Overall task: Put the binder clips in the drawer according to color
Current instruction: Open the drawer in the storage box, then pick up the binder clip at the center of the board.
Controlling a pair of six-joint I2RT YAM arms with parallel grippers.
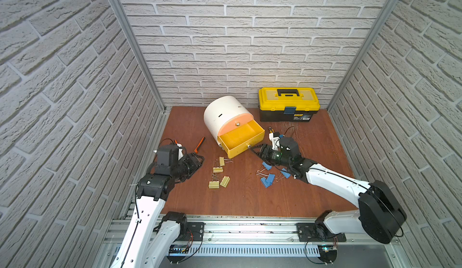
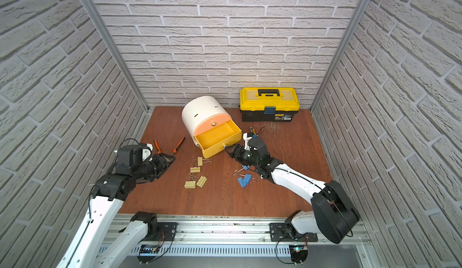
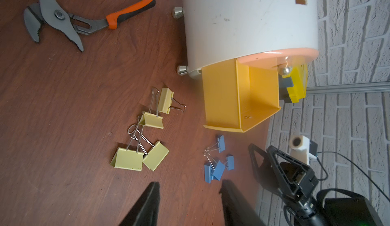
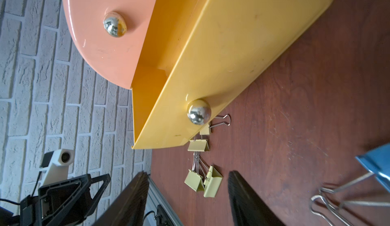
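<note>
The drawer [image 1: 225,115] is a white barrel cabinet, and its yellow bottom drawer [image 1: 240,139] is pulled out and looks empty. Several pale yellow binder clips [image 1: 218,173] lie in front of it, also seen in the left wrist view [image 3: 145,138]. Several blue binder clips [image 1: 268,176] lie beside my right arm. My right gripper [image 1: 258,151] stands open just in front of the yellow drawer's knob [image 4: 198,111], touching nothing. My left gripper [image 1: 197,160] is open and empty, left of the yellow clips. In the left wrist view the left gripper [image 3: 188,185] has bare table between its fingers.
Orange-handled pliers [image 1: 200,144] lie beside my left gripper. A yellow-and-black toolbox [image 1: 288,103] stands shut against the back wall, right of the cabinet. Brick walls close in three sides, and a metal rail [image 1: 250,226] runs along the front edge.
</note>
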